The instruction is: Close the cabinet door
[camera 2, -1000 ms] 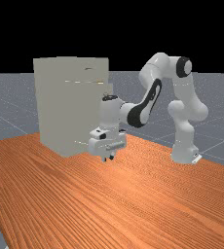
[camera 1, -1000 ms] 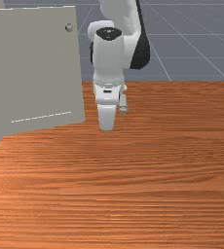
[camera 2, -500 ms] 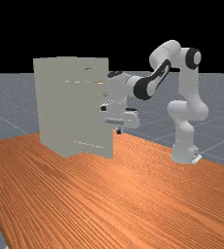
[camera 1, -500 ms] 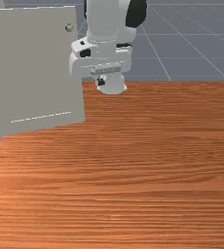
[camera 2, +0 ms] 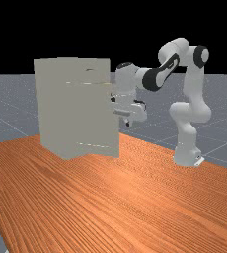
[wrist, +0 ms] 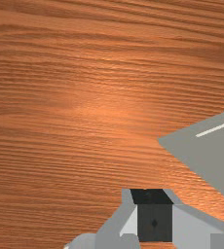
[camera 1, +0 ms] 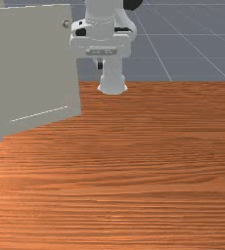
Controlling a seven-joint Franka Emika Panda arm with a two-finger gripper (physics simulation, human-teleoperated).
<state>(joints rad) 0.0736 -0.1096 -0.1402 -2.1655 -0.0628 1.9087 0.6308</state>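
Note:
In the front view the gripper (camera 1: 100, 64) hangs beside the free edge of the grey cabinet door (camera 1: 31, 68), slightly past it on the front view's right. The hand overlaps that edge, close to the round knob (camera 1: 66, 23); whether they touch I cannot tell. The door stands open, swung out from the cabinet (camera 2: 61, 108), in the far view. There the gripper (camera 2: 128, 123) is just right of the door's edge, well above the table. In the wrist view the door's lower corner (wrist: 206, 151) lies near the gripper (wrist: 152, 197), below its height.
The wooden table (camera 1: 148, 171) spreads out under the hand and the door. At the far view's right stands the arm's base (camera 2: 186, 157), with the arm reaching from it toward the door.
My hand has risen and drawn back toward the arm's base, with its wrist turned. The door's free edge has swung slightly toward the base, to the far view's right.

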